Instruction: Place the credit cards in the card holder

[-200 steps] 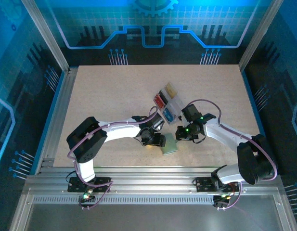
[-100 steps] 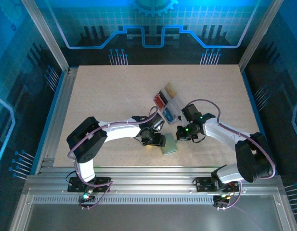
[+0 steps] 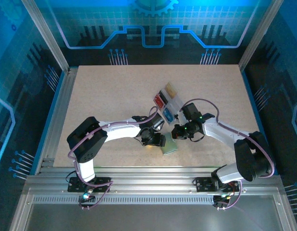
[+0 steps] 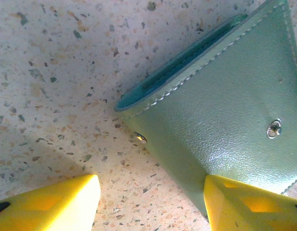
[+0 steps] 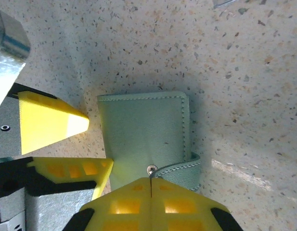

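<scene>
The sage-green card holder [image 3: 170,146] lies flat on the speckled table between both arms. My left gripper [image 3: 160,140] is open at its left edge. In the left wrist view its gripper [image 4: 150,192] straddles a corner of the card holder [image 4: 225,110], with the right finger touching the leather and the left finger over bare table. My right gripper [image 5: 151,179] is shut, with the snap tab [image 5: 179,168] of the card holder [image 5: 138,130] curling up into the seam between its fingers. The credit cards [image 3: 166,102] sit in stacks in a clear tray behind.
The clear compartmented tray [image 3: 173,102] stands just behind the right gripper [image 3: 176,134], holding tan, red, black and blue stacks. The left arm's yellow fingers [image 5: 57,120] crowd the card holder's left side in the right wrist view. Metal frame rails border the table.
My right gripper has closed fully and shifted slightly left toward the card holder. The left arm and the card holder have stayed put.
</scene>
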Motion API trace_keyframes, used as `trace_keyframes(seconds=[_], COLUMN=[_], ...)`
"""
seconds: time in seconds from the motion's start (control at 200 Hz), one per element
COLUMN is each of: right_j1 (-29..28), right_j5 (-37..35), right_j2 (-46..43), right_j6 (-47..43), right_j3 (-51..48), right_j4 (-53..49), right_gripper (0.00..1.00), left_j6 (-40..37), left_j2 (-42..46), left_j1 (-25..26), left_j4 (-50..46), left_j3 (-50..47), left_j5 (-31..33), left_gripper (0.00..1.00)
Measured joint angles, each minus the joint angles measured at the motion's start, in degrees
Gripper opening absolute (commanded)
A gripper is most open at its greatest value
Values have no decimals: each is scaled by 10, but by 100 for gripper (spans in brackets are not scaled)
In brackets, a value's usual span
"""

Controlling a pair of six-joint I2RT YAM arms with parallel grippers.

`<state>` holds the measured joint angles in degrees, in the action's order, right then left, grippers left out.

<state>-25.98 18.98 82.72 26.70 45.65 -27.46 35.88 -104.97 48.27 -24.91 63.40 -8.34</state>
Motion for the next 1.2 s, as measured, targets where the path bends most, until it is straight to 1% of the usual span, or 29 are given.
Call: trace_keyframes(seconds=[0.36, 1.201], right_j1=[-21, -25], right_j5=[6, 19], right_j2=[43, 71], right_j6=[0, 0], right_j3=[0, 9], right_j4=[12, 25], right_gripper=[0, 0], left_j6=[1, 1], left_j2=[0, 0], left_j1=[0, 0], left_j4=[1, 4], left_j3=[0, -2], left_j5=[0, 0], left_gripper=[60, 60])
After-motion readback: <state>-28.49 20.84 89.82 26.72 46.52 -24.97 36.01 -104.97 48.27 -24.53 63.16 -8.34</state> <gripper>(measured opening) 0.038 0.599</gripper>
